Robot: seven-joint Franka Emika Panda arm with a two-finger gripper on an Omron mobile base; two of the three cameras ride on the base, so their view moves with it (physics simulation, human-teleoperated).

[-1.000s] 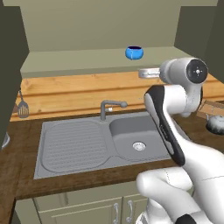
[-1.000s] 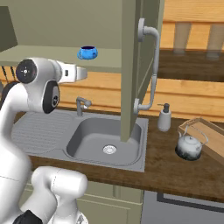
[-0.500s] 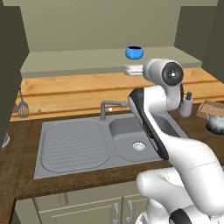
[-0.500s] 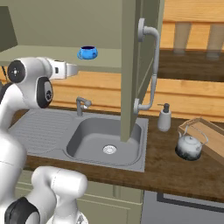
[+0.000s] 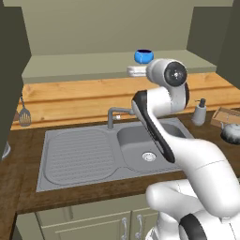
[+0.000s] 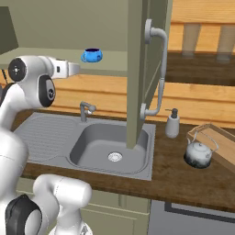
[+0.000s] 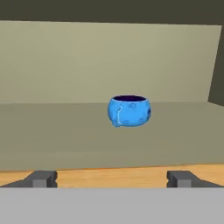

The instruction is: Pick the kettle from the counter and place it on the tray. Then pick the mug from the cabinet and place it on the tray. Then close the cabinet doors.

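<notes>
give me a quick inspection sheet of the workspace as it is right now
surface: dark wood counter with an inset steel sink
job's things: blue mug upright on the cabinet shelf; kettle sits on the counter beside the tray; cabinet door stands open
clutter: soap bottle right of the sink, spatula against the wall at left
grippers: gripper open, empty, short of the shelf edge, lined up with the mug
cables: nothing seen
surroundings: light wood wall panelling, lower cupboards

Blue mug (image 7: 129,111) upright on cabinet (image 7: 65,127) shelf; kettle (image 6: 198,153) on counter.
</notes>
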